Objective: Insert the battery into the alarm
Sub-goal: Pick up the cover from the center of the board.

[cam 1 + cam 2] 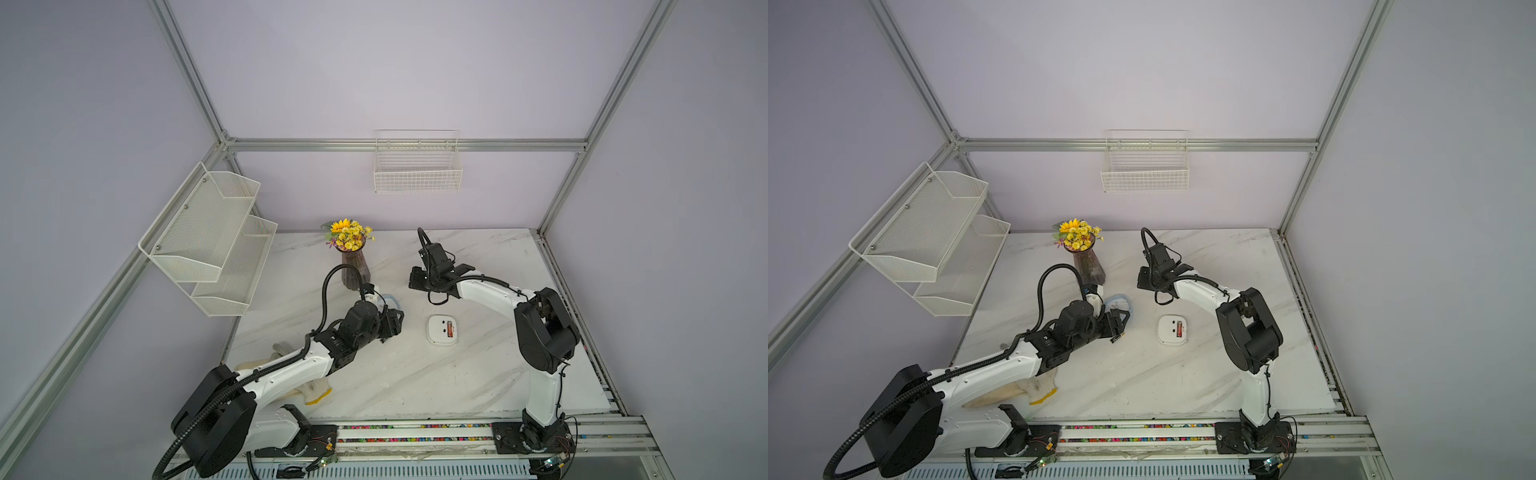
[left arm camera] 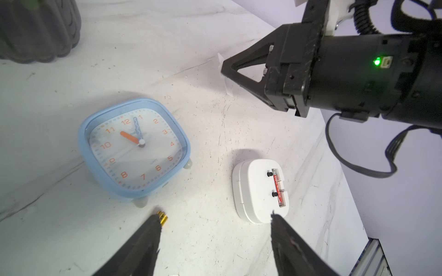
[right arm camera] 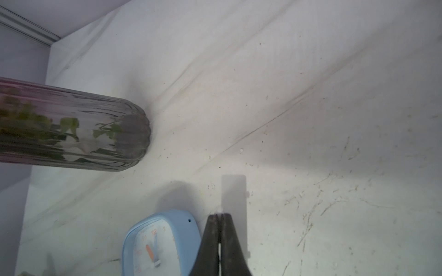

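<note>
My left claw (image 2: pixel 214 216) has matt black plastic fingers (image 2: pixel 143 243) with a rough, grainy skin. Under it the white marble-look bench (image 2: pixel 215 114) is smooth but dull, scuffed and scratched. Just beside one finger lies a small shiny brass-coloured metal piece (image 2: pixel 163 217). Ahead of that claw, the pale blue square plastic clock (image 2: pixel 135 149) has a glossy clear face cover. The white rounded-square plastic alarm (image 2: pixel 256 191) looks smooth and satin, its red battery (image 2: pixel 278 188) glossy. My right claw (image 3: pixel 218 216) pinches a thin frosted white plastic plate (image 3: pixel 233 191). Beyond it a ribbed smoky glass vase (image 3: pixel 71 124) shines.
</note>
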Robot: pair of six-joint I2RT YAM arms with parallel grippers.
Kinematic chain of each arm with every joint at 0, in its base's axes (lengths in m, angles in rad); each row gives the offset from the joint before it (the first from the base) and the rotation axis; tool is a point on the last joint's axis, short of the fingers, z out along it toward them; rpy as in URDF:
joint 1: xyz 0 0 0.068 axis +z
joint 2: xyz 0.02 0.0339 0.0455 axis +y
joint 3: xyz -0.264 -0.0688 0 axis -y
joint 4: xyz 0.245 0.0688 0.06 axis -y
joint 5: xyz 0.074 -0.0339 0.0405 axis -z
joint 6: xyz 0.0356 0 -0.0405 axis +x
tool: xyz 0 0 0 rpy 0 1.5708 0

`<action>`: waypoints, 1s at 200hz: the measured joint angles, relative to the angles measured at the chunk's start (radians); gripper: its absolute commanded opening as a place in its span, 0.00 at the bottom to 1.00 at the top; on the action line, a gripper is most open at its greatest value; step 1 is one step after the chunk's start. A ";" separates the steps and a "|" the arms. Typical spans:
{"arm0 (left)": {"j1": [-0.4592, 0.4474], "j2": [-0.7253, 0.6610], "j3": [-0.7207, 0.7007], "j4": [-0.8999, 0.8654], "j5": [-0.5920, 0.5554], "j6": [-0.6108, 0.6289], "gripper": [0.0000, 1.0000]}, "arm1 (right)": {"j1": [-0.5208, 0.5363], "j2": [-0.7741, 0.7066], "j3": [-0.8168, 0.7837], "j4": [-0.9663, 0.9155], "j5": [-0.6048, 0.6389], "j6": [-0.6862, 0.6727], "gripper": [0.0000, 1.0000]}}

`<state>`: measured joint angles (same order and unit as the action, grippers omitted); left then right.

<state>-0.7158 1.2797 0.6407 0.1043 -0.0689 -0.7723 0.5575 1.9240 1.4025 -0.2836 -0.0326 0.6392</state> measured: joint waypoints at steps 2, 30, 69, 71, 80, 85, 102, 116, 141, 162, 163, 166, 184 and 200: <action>-0.001 0.003 0.000 0.005 0.000 0.002 0.73 | 0.000 -0.004 -0.005 0.002 -0.004 0.004 0.00; -0.005 0.051 0.002 0.069 -0.003 0.027 0.73 | 0.000 -0.071 -0.090 0.050 -0.046 0.074 0.00; -0.005 0.149 0.021 0.143 -0.004 0.037 0.72 | 0.001 -0.169 -0.210 0.109 -0.097 0.169 0.00; -0.005 0.154 0.023 0.147 -0.003 0.037 0.72 | 0.002 -0.173 -0.214 0.111 -0.097 0.174 0.00; -0.005 0.188 0.032 0.172 -0.001 0.037 0.72 | 0.003 -0.187 -0.229 0.120 -0.100 0.191 0.00; -0.005 0.205 0.037 0.181 0.002 0.037 0.72 | 0.004 -0.195 -0.236 0.125 -0.101 0.199 0.00; -0.005 0.254 0.056 0.214 0.012 0.037 0.71 | 0.009 -0.214 -0.253 0.135 -0.100 0.221 0.00; -0.005 0.282 0.071 0.238 0.016 0.036 0.69 | 0.015 -0.226 -0.261 0.136 -0.097 0.235 0.00; -0.005 0.315 0.100 0.283 0.025 0.036 0.67 | 0.023 -0.243 -0.278 0.143 -0.093 0.256 0.00; -0.005 0.325 0.113 0.322 0.032 0.036 0.63 | 0.026 -0.249 -0.285 0.144 -0.089 0.269 0.00; -0.005 0.325 0.113 0.323 0.032 0.036 0.63 | 0.027 -0.249 -0.285 0.144 -0.089 0.270 0.00; -0.005 0.327 0.115 0.328 0.034 0.035 0.62 | 0.027 -0.250 -0.285 0.144 -0.089 0.271 0.00; -0.005 0.328 0.115 0.349 0.037 0.037 0.59 | 0.028 -0.252 -0.285 0.150 -0.088 0.278 0.00; -0.005 0.338 0.119 0.359 0.040 0.045 0.54 | 0.028 -0.253 -0.285 0.157 -0.088 0.282 0.00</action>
<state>-0.7208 1.6176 0.7601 0.4629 -0.0292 -0.7277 0.5858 1.6714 1.1175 -0.1265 -0.1207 0.9207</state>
